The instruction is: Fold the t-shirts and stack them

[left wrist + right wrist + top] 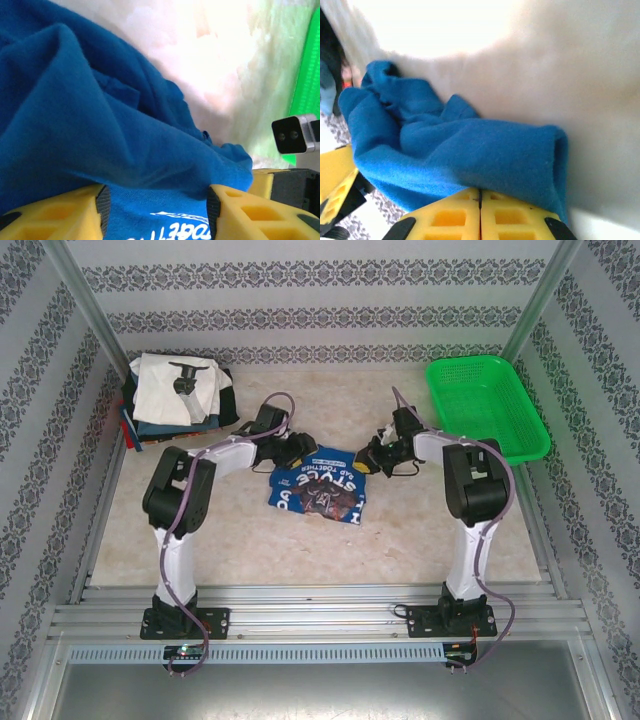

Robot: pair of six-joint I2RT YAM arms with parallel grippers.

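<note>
A royal-blue t-shirt (318, 485) with white lettering lies bunched and partly folded at the table's middle. My left gripper (298, 454) is at its far left edge. In the left wrist view this gripper (157, 210) is open, its black pads (103, 207) wide apart, with lettered blue cloth (115, 125) between them and a fold draped over the fingertips. My right gripper (370, 461) is at the shirt's far right corner. Its yellow fingers (480, 195) are pressed together, with blue cloth (485, 150) bunched at their tips. A stack of folded shirts (178, 392), white on top, sits at the back left.
A green plastic basket (487, 405) stands at the back right, near the right arm. Patterned walls and metal posts close in the table on three sides. Bare table lies in front of the blue shirt. The right wrist's camera block (292, 135) sits close beside the left gripper.
</note>
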